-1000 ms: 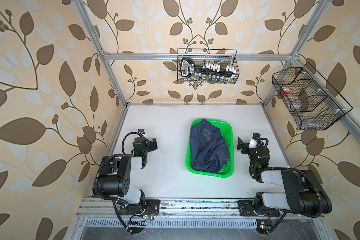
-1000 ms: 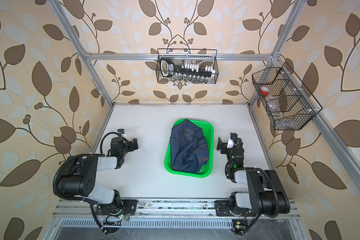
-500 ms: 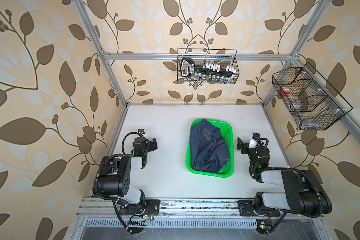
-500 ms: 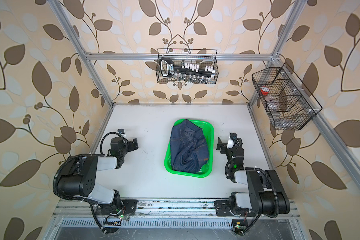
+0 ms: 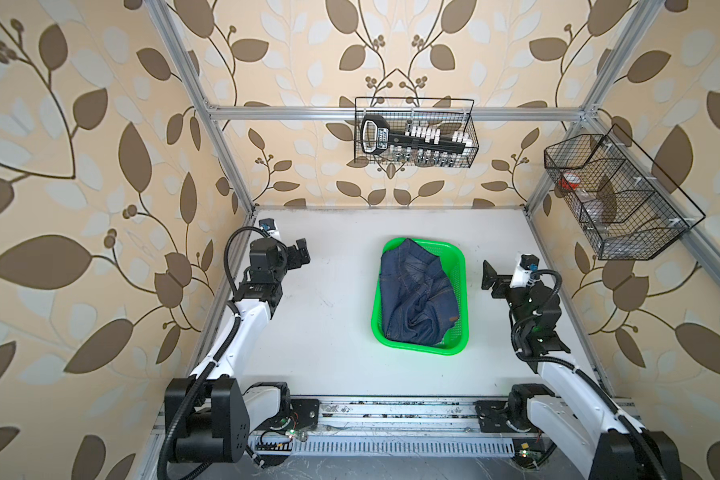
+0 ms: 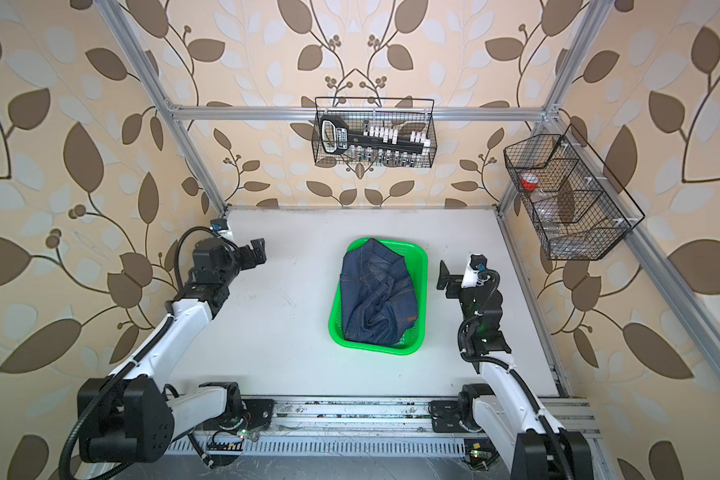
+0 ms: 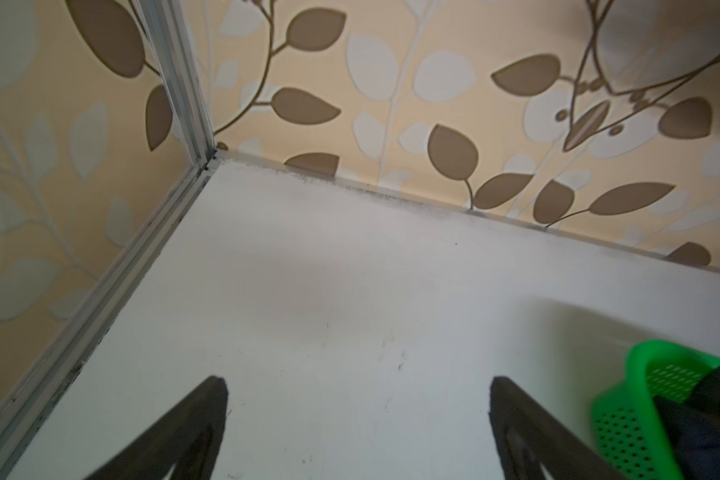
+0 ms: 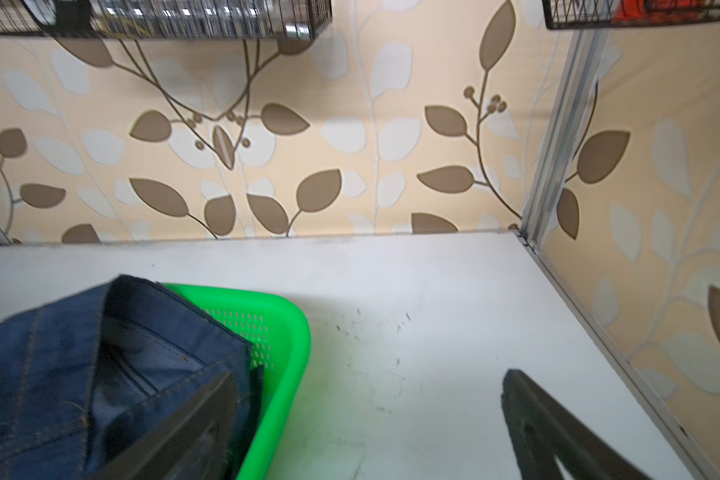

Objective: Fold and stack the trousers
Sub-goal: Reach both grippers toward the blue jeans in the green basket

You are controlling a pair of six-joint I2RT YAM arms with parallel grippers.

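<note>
Trousers (image 5: 416, 299) bundled in basket (image 5: 463, 291), centre frame; long axis top-to-bottom, patch lower right. Left tool (image 5: 297, 255), right tool (image 5: 491, 282): wide, empty.

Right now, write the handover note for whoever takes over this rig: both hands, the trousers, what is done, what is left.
Left hand: open and empty, above the bare table, well to the left of the basket.
Right hand: open and empty, just to the right of the green basket, touching nothing.
Trousers: bunched up inside the green basket, one edge standing above its far rim.
Done: nothing; no grasp made, no fold started.
Left: lift the trousers out, spread them flat on the table, fold them, and stack them.
</note>
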